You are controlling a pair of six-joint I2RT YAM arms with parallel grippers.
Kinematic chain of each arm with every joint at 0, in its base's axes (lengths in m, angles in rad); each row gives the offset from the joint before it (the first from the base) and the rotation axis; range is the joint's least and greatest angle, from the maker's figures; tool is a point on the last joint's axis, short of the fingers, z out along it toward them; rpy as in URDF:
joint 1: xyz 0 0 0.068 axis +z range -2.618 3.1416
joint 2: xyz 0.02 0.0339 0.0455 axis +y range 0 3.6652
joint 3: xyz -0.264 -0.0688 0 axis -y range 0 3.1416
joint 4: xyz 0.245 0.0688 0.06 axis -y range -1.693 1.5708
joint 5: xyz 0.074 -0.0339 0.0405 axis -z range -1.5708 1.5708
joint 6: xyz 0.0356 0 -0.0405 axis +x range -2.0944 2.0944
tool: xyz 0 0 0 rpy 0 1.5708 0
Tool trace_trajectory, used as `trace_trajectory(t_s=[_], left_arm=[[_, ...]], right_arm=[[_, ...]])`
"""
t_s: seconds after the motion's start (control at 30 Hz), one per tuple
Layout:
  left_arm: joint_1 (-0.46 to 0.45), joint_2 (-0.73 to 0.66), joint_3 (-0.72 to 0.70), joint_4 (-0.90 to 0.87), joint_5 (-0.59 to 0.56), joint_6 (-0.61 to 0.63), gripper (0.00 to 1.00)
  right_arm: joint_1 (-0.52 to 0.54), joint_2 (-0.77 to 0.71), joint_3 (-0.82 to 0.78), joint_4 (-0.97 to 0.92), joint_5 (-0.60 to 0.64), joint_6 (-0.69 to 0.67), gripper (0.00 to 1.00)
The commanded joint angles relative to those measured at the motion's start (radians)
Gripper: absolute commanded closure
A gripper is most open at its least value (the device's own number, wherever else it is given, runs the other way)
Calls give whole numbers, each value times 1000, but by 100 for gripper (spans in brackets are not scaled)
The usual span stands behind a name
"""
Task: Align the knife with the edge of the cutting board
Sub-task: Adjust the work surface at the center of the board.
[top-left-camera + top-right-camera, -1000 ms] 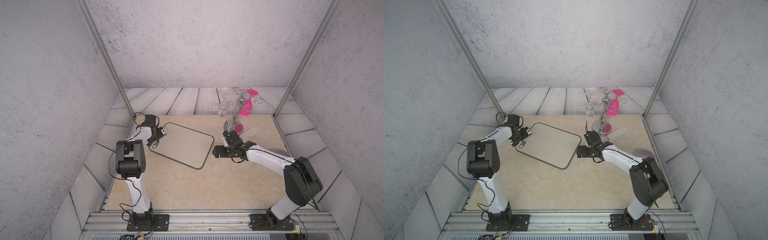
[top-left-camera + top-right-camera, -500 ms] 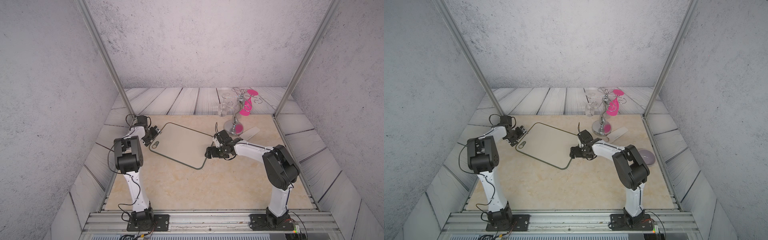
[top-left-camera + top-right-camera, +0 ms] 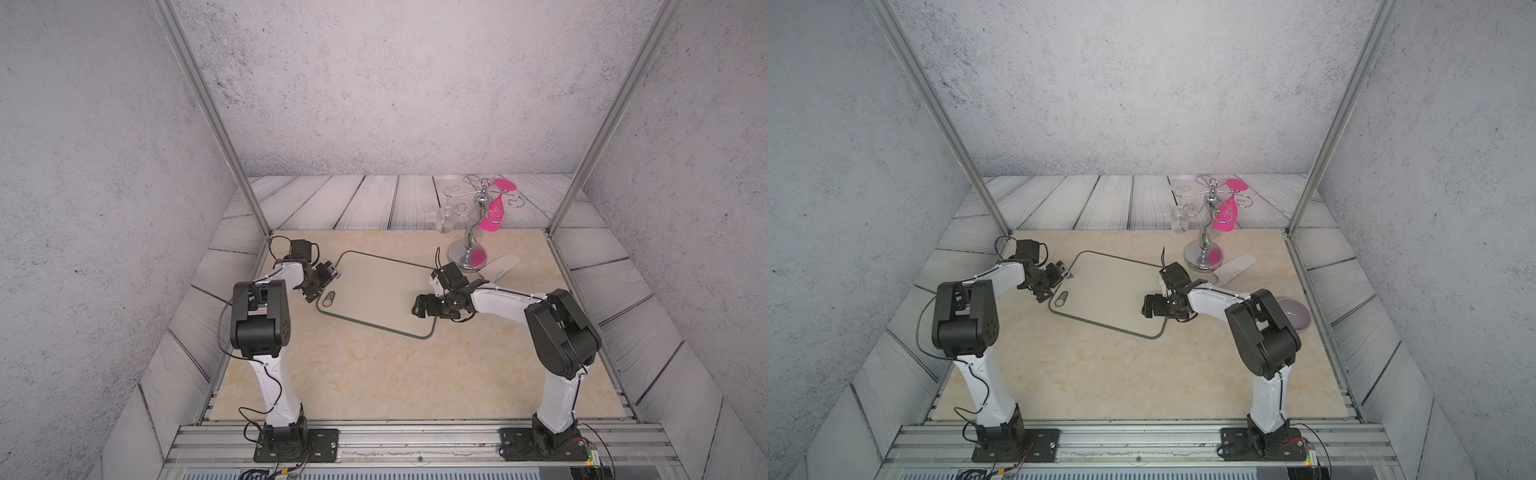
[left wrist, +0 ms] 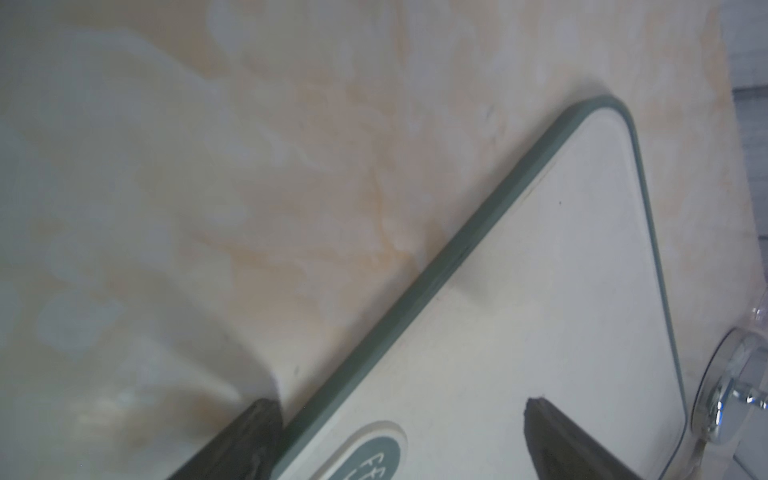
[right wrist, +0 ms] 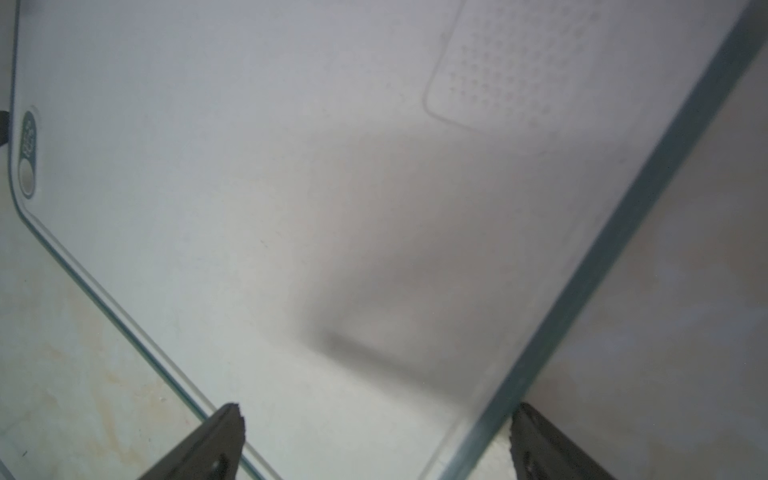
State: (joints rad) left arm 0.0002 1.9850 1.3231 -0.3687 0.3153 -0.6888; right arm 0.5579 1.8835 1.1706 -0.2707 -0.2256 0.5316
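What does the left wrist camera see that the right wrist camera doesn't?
Only the left wrist view shows the shiny stand base. Only the right wrist view shows a dotted patch on the cutting board. Both show that board, its green rim, its oval label and the tabletop.

The cutting board (image 3: 1104,286) lies on the tabletop (image 3: 1100,374) with the left pincer (image 3: 1054,293) and right pincer (image 3: 1147,308) at opposite ends, the knife (image 3: 1237,267) apart, beside a chrome stand (image 3: 1202,257).
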Motion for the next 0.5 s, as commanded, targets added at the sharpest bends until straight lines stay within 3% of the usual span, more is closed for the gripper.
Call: trace_trajectory(t_s=[0.0, 0.3, 0.47], left_arm=[[-53, -31, -107, -122, 9, -29, 2], [-216, -252, -357, -71, -99, -105, 1], [-267, -287, -408, -62, -119, -122, 0]], right_arm=[[-7, -44, -57, -16, 29, 14, 1], [-16, -155, -180, -5, 131, 13, 1], [-19, -236, -263, 44, 181, 14, 1]])
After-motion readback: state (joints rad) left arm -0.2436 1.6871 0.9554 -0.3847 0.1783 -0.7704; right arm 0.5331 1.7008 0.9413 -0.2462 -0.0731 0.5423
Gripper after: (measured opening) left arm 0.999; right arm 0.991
